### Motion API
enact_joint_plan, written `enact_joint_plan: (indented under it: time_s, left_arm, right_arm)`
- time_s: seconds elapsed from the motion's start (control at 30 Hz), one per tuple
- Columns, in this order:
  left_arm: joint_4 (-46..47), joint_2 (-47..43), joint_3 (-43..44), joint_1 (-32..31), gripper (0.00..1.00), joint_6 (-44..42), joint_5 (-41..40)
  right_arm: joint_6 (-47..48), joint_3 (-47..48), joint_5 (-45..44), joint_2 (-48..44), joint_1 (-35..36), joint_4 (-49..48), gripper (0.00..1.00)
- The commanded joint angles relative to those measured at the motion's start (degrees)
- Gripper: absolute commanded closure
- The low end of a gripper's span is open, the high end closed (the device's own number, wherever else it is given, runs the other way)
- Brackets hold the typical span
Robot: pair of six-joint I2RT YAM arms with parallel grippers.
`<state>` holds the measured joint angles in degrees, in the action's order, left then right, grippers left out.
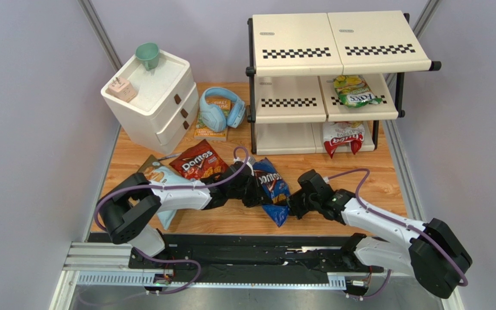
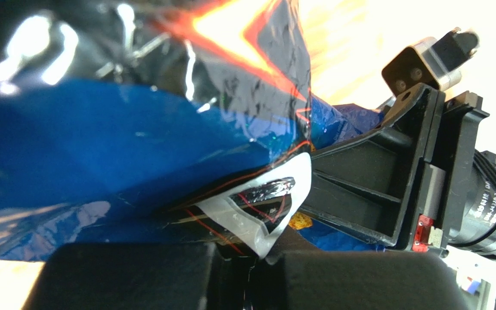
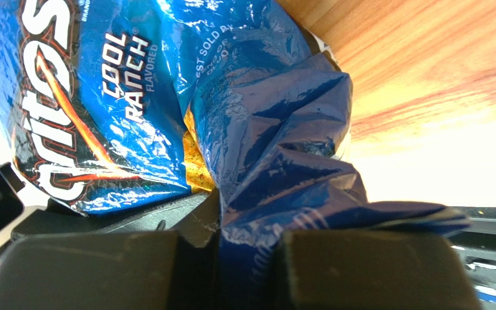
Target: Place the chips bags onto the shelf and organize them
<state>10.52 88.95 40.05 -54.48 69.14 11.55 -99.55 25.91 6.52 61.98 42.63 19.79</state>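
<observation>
Left hand (image 2: 247, 274) and right hand (image 3: 247, 271) both clench the blue Doritos bag (image 3: 102, 97), likely a handover toward the shelf (image 1: 335, 45).

"Doritos" stands in white letters on the red bag (image 1: 197, 165), which lies on the table (image 1: 380, 174) in front of the shelf (image 1: 296, 40), off its left end. The blue bag (image 3: 102, 97), in front of the shelf's left end, carries the same logo, cut to "ritos" in the right wrist view. Beside it are "COOL RANCH® FLAVORED" and small print that includes "SOLD BY". The green-yellow bag (image 1: 358, 90) on the shelf's middle tier, the white-and-red bag (image 1: 343, 137) on its lowest tier and the book (image 1: 210, 132) left of the shelf bear lettering too small to read.
</observation>
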Motion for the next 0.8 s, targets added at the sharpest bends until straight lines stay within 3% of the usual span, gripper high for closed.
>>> enact_joint_plan:
  time_s: [0.0, 0.07, 0.1, 0.23, 0.37, 0.77]
  left_arm:
    - [-3.2, -0.5, 2.7, 0.3, 0.87, -0.8, 3.6]
    - [-5.5, -2.0, 3.0, 0.4, 0.74, -2.1, 2.4]
    - [-8.3, -2.8, 3.3, 0.5, 0.61, -2.4, 1.7]
    - [-17.4, -7.4, 4.3, 1.2, 0.45, -4.6, -3.8]
    - [-24.7, -14.2, 4.2, 3.5, 0.44, -5.8, -7.8]
    - [-37.4, -32.2, -0.6, 8.1, 0.44, -5.7, -15.0]
  right_arm:
    - [3.7, 1.1, 0.2, -2.4, 0.0, 2.1, 0.90]
    - [5.1, 1.1, 0.5, -4.0, -0.3, 3.3, 0.92]
    - [5.6, 1.2, 0.5, -4.7, -0.7, 3.8, 0.92]
    - [12.2, 4.0, -0.6, -7.8, -1.5, 7.8, 0.98]
    - [18.8, 9.1, -6.0, -11.0, -1.6, 15.4, 1.00]
    - [34.3, 19.1, -16.4, -14.2, -1.8, 16.2, 1.00]
